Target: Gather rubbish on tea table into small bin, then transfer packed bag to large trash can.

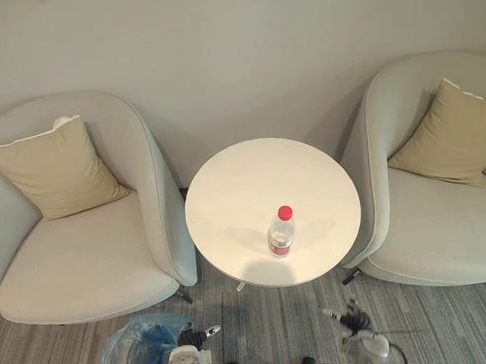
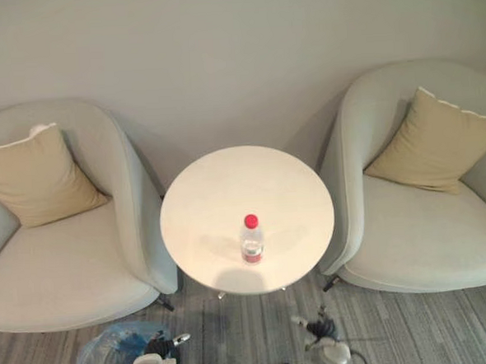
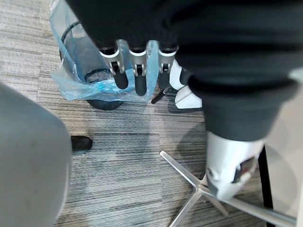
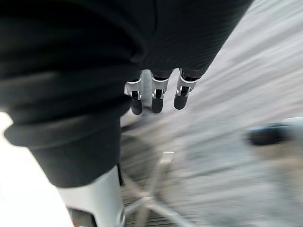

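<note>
A clear plastic bottle [image 1: 281,232] with a red cap and red label stands upright near the front edge of the round white tea table [image 1: 243,182]. The small bin [image 1: 136,352], lined with a blue plastic bag, sits on the carpet at the lower left, in front of the left armchair. My left hand [image 3: 136,75] hangs low just right of the bin, its fingers straight and holding nothing. My right hand [image 4: 156,99] hangs low at the lower right [image 1: 350,317], below the table's front edge, fingers relaxed and empty.
Two pale armchairs flank the table, the left one [image 1: 83,266] and the right one [image 1: 437,244], each with a beige cushion. A plain wall stands behind. The table's metal leg base [image 3: 199,189] spreads over the grey striped carpet.
</note>
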Available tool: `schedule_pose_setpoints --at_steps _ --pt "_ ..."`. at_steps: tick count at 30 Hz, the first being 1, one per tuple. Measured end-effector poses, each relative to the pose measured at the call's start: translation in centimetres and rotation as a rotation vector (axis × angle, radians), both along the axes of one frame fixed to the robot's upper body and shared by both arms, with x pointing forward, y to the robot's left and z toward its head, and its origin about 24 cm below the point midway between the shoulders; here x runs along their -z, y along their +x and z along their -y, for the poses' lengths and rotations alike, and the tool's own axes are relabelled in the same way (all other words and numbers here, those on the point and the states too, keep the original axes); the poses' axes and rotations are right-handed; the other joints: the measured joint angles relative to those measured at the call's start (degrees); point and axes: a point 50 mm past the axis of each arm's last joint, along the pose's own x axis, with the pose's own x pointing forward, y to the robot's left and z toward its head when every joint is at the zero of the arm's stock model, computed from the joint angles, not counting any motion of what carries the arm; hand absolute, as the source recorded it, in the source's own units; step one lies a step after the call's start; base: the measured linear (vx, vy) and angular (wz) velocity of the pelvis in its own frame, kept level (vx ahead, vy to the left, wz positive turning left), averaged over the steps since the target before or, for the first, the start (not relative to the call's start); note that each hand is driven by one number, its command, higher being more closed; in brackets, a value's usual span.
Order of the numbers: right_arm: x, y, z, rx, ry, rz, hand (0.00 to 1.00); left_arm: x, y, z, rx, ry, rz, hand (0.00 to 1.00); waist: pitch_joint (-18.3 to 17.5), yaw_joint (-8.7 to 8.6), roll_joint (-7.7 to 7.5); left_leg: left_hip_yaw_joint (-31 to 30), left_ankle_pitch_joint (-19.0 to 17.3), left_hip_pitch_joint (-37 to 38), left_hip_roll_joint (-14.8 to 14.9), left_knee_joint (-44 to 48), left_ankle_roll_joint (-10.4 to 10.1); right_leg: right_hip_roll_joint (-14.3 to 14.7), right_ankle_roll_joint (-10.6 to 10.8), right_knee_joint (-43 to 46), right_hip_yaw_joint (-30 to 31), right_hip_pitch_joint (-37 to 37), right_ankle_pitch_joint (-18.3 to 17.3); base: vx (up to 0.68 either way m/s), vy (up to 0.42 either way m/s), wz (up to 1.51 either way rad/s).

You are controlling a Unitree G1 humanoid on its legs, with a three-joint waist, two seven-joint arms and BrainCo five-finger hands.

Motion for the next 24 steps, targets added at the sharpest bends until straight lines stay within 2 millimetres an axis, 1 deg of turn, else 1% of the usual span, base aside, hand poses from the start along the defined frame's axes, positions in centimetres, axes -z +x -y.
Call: schedule_pose_setpoints --at_steps 1,4,8,9,12,17,21,24 --pt "-0.9 0.7 0.4 -0.012 -0.031 0.047 0.00 0.0 -0.1 0.0 0.005 0.001 -0.004 0.00 -0.01 -0.03 -0.02 -0.65 0.00 -0.15 0.00 -0.01 0.00 0.03 -0.02 -0.06 -0.42 0.01 0.01 -0.01 -0.033 0.14" --pt "-2.5 1.6 0.8 -0.043 -0.085 0.118 0.00 0.0 -0.3 -0.2 0.020 0.015 -0.007 0.00 -0.02 -0.07 -0.10 -1.52 0.00 -0.24 -0.01 -0.55 0.00 0.10 -0.10 -0.79 -0.79 -0.02 0.52 -0.04 -0.005 0.07" --pt "-4.2 2.9 0.2 -0.128 -0.129 0.199 0.00 0.2 -1.0 -1.2 0.040 0.049 -0.026 0.00 -0.14 -0.06 -0.47 -3.74 -0.01 -1.19 -0.23 -1.28 0.02 0.16 0.13 -3.18 -1.18 -0.11 2.33 -0.06 0.014 0.05" --pt "-4.6 3.2 0.1 -0.147 -0.135 0.214 0.00 0.1 -1.0 -1.3 0.043 0.052 -0.025 0.00 -0.14 0.07 -0.60 -4.28 0.32 -1.31 -0.40 -2.00 0.46 0.11 0.21 -3.85 -1.46 -0.12 2.91 -0.06 0.017 0.15" --pt "-5.5 4.0 -0.2 -0.194 -0.165 0.257 0.00 0.2 -1.1 -1.3 0.044 0.054 -0.024 0.00 -0.33 0.21 -0.77 -5.11 0.76 -1.92 -0.93 -2.12 0.77 -0.31 0.54 -4.86 -2.38 0.00 3.59 -0.07 0.014 0.13" --pt "-6.8 5.2 -1.0 -0.284 -0.202 0.308 0.00 0.1 -1.1 -1.3 0.044 0.054 -0.020 0.00 -0.29 0.47 -0.69 -7.02 1.94 -2.35 -1.18 -3.34 0.73 -0.42 0.58 -5.02 -3.92 -0.03 3.65 -0.04 -0.009 0.18" --pt "-7.9 6.6 -1.5 -0.315 -0.212 0.357 0.00 0.0 -0.9 -1.2 0.046 0.054 -0.008 0.00 -0.09 1.05 -0.22 -9.06 2.62 -3.28 -1.35 -3.93 0.60 -0.37 0.58 -5.58 -5.76 -0.03 3.65 -0.01 -0.023 0.21" --pt "-8.4 7.3 -2.1 -0.333 -0.213 0.378 0.00 -0.1 -0.7 -1.1 0.043 0.052 0.003 0.00 0.15 1.45 0.18 -10.69 2.88 -4.34 -1.54 -3.86 0.64 -0.37 0.52 -5.93 -7.41 0.01 3.61 0.01 -0.017 0.30"
